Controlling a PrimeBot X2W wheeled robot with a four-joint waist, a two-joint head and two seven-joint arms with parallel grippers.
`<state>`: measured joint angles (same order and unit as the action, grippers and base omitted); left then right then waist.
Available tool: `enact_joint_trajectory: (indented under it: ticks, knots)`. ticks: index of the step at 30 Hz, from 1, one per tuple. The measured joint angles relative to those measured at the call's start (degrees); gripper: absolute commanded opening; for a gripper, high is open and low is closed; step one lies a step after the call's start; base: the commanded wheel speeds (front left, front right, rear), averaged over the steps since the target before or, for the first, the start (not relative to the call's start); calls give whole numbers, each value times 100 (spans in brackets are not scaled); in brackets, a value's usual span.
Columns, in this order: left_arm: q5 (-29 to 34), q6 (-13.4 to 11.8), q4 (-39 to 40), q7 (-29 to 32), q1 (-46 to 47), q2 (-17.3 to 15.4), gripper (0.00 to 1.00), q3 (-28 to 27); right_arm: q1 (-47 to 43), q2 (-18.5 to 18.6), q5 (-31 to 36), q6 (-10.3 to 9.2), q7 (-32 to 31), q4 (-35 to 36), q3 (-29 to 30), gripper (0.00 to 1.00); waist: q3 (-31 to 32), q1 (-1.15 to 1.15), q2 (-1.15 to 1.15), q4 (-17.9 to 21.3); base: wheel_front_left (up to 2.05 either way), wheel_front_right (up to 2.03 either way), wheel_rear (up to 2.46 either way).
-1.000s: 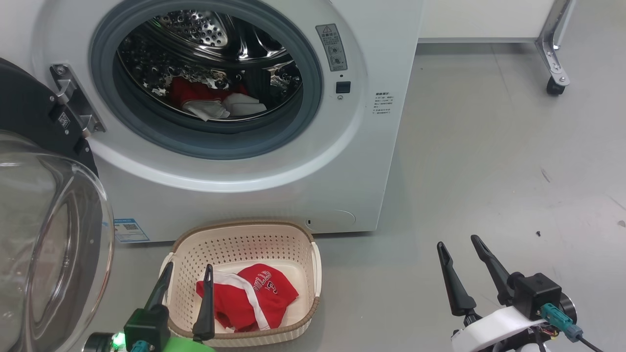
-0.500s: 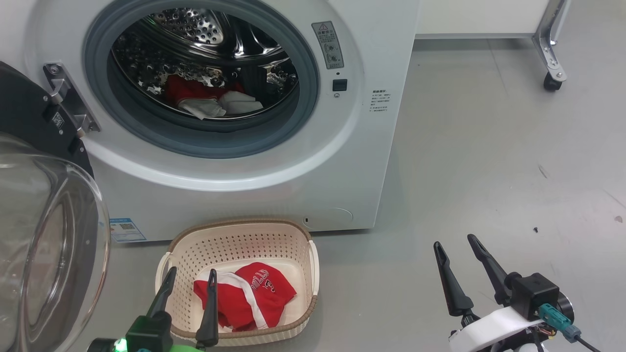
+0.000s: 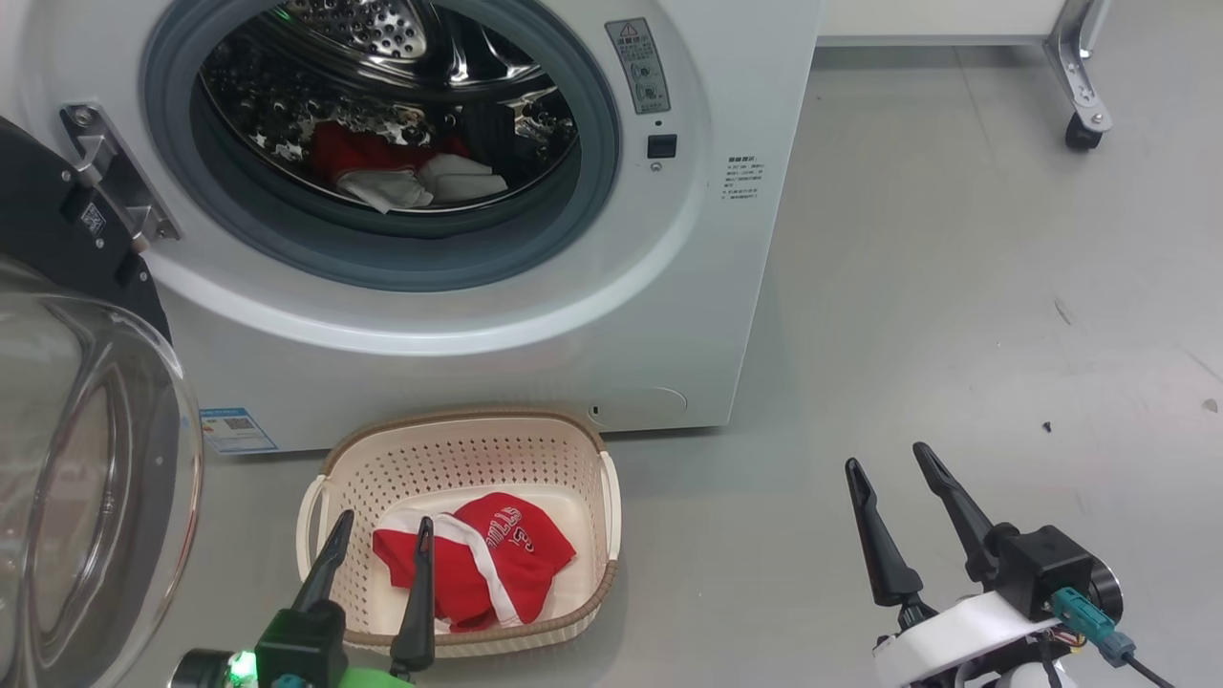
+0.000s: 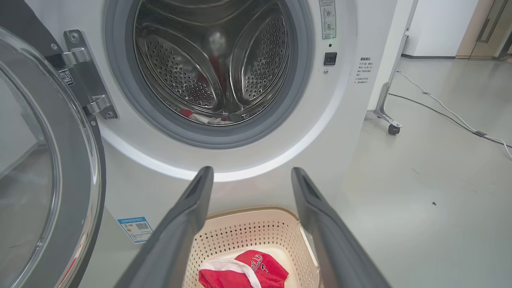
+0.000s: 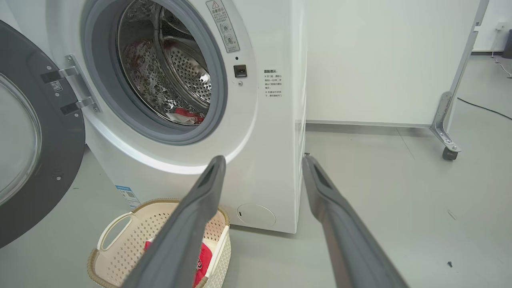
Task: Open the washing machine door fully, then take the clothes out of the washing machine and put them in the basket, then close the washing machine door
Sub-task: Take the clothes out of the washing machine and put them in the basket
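Washing machine door (image 3: 86, 459) hangs swung open at your far left. Your left pincer (image 3: 385, 517), fingers apart and empty, hovers over the basket (image 3: 459, 420) holding a red jersey (image 3: 506, 564). More clothes (image 3: 382, 167) lie inside the washing machine (image 3: 478, 363). Your right pincer (image 3: 885, 455) stands spread above the floor (image 3: 955, 287).

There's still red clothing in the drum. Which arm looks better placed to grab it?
Left. The left gripper hangs open over the basket, facing the drum opening; the right gripper, also open, sits off to the side over bare floor.
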<state>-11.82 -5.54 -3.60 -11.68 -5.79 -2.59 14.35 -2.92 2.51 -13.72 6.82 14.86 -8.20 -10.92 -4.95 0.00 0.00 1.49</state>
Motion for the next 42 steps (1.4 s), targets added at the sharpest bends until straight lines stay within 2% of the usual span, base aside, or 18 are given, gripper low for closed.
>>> enact_joint_trajectory:
  ticks: [8,22,29,34,42]
  knots:
    - [85,-20,8,315,471,-16,100,81,83,0,24,1,0,140,-89,100,-364,0,0,43,0,0,0]
    - [-83,189,-920,1682,1900,-121,100,8,514,4,-138,9,0,267,-447,100,-1365,0,0,423,0,0,0]
    - [-188,290,-1243,2375,2832,-375,100,-259,803,4,-481,9,0,341,-627,100,-1888,0,0,753,0,0,0]
    - [-279,387,-1249,2827,3822,-633,100,-501,1146,7,-777,9,0,435,-771,100,-2364,0,0,1038,0,0,0]
    - [-232,436,-1161,3448,5126,-1202,100,-753,1694,8,-1165,-43,0,609,-915,100,-3023,1,0,1389,0,0,0]
